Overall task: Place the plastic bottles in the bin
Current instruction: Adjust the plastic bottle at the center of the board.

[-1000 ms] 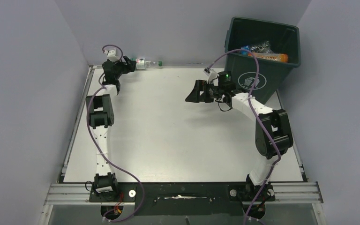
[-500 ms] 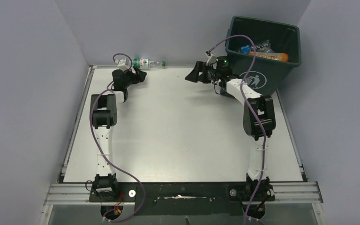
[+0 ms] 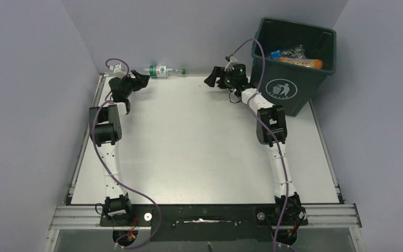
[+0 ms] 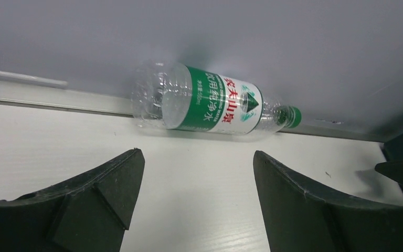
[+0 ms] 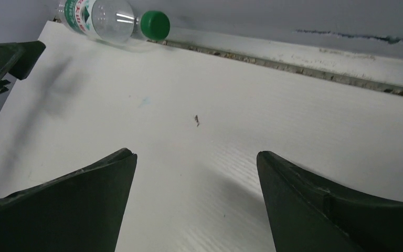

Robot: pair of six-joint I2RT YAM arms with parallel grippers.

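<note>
One clear plastic bottle [image 3: 163, 71] with a green label and green cap lies on its side against the back wall; it shows as bottle [image 4: 213, 104] in the left wrist view and bottle [image 5: 116, 17] at the top left of the right wrist view. My left gripper [image 3: 141, 79] [image 4: 195, 153] is open just short of it, nothing between its fingers. My right gripper [image 3: 210, 79] [image 5: 197, 153] is open over bare table, to the right of the bottle's cap. The dark green bin [image 3: 294, 63] stands at the back right with several bottles inside.
The grey back wall and a metal rail [image 4: 57, 101] run right behind the bottle. The table's raised side edges [image 3: 86, 137] border the white surface. The right arm's cable [image 3: 254, 52] loops past the bin's front left corner.
The left gripper has pulled back to the left, and the bottle now lies free in front of it. The right arm has stretched toward the back wall, its gripper moving left of the bin.
</note>
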